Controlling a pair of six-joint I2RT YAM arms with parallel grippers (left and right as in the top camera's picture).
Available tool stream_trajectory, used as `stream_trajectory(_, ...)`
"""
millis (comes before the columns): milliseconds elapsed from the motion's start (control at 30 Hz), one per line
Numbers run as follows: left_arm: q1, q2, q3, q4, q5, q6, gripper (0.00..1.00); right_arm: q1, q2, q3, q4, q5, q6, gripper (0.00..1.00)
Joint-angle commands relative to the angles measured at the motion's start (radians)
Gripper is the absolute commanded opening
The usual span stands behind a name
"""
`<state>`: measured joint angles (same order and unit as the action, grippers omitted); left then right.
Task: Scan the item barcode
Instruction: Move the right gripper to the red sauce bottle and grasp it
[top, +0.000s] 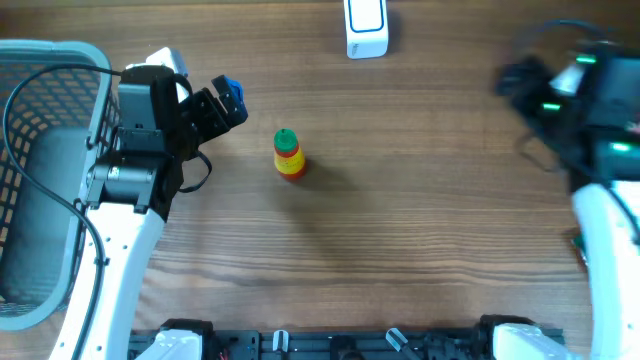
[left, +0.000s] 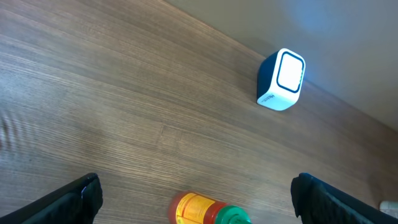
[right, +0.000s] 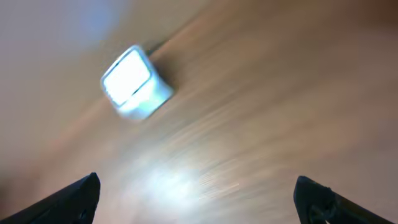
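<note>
Currently left gripper (top: 226, 105) and right gripper (right: 196, 182) both gape, empty. Green-capped bottle (top: 289, 155) sits near the left one, well apart from the scanner (top: 366, 28).

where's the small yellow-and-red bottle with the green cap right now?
Overhead view: the yellow-and-red bottle sits left of centre, just off the open left gripper, untouched. The white box scanner is at the far edge beyond it.

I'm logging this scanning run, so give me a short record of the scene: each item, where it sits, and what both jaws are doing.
bottle: yellow and red, green cap, middle of table, not held
scanner: white, far edge
basket: left end, nothing seen inside
left jaws: open, empty, near bottle
right jaws: open, empty, view blurred
</note>
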<state>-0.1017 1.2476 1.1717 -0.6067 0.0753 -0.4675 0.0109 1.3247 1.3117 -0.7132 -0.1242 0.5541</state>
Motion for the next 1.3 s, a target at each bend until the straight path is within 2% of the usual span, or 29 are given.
stream_trajectory(0,0.006,0.004,0.003,0.003,-0.01,0.019,1.0,0.216,0.089,0.002,0.059,-0.054,-0.242,1.0)
stream_trajectory(100,0.006,0.004,0.003,0.003,-0.01,0.019,1.0,0.291,0.176,0.002,0.083,-0.082,-0.246,1.0)
stream_trajectory(133,0.006,0.004,0.003,0.003,-0.01,0.019,1.0,0.304,0.206,0.002,0.09,-0.14,-0.292,1.0)
stream_trajectory(200,0.006,0.004,0.003,0.003,-0.01,0.019,1.0,0.321,0.254,0.002,0.119,-0.359,-0.472,1.0)
stream_trajectory(233,0.006,0.004,0.003,0.003,-0.01,0.019,1.0,0.331,0.283,0.002,0.135,-0.539,-0.602,1.0)
stream_trajectory(333,0.006,0.004,0.003,0.003,-0.01,0.019,1.0,0.34,0.34,0.002,0.137,-0.773,-0.824,1.0)
stream_trajectory(500,0.006,0.004,0.003,0.003,-0.01,0.019,1.0,0.341,0.479,0.002,0.16,-0.831,-0.94,1.0)
stream_trajectory(600,0.006,0.004,0.003,0.003,-0.01,0.019,1.0,0.341,0.548,0.002,0.126,-1.016,-1.129,0.98)
stream_trajectory(700,0.006,0.004,0.003,0.003,-0.01,0.019,1.0,0.35,0.601,0.002,0.132,-1.156,-1.226,0.97)
stream_trajectory(767,0.006,0.004,0.003,0.003,-0.01,0.019,1.0,0.362,0.62,0.002,0.186,-1.151,-1.231,0.88)
stream_trajectory(800,0.006,0.004,0.003,0.003,-0.01,0.019,1.0,0.369,0.626,0.002,0.223,-1.139,-1.226,1.0)
stream_trajectory(900,0.006,0.004,0.003,0.003,-0.01,0.019,1.0,0.399,0.632,0.002,0.323,-0.97,-1.151,1.0)
stream_trajectory(967,0.006,0.004,0.003,0.003,-0.01,0.019,1.0,0.431,0.632,0.002,0.362,-0.865,-1.155,1.0)
stream_trajectory(1267,0.006,0.004,0.003,0.003,-0.01,0.019,1.0,0.508,0.653,0.002,0.546,-0.759,-1.153,1.0)
